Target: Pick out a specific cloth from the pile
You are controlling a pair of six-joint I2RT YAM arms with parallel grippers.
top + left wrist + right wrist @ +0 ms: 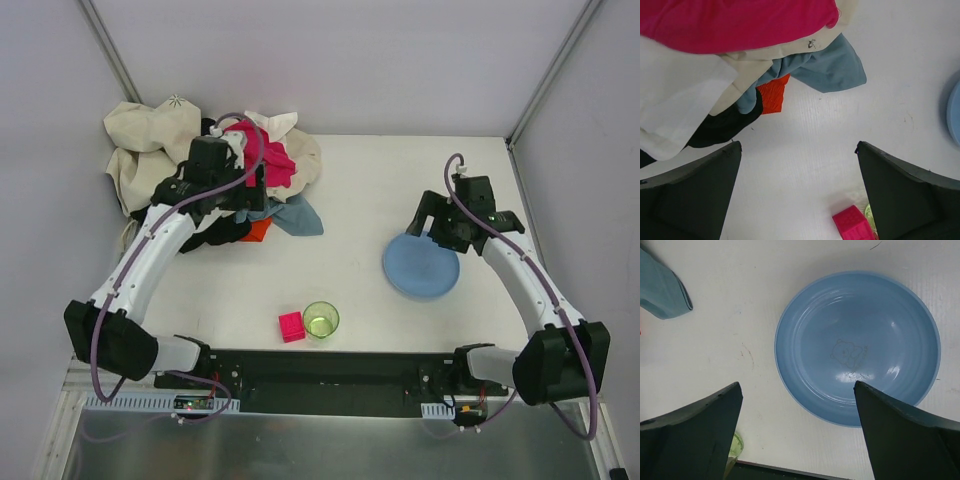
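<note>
White table (360,190): the orange-red cloth (772,95) pokes a corner from under the pile (150,140), likely soft and light; pinch there. The left gripper (798,145) and right gripper (798,384) gape empty.

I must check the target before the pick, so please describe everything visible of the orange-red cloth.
Only a small patch of the orange-red cloth shows, at the near edge of the pile. It is bright, with a fine ribbed texture, like soft fabric. It lies on the white table. The grey-blue cloth covers its top, and a black piece borders one side. The rest is hidden; no cord shows. Nothing grips it.
</note>
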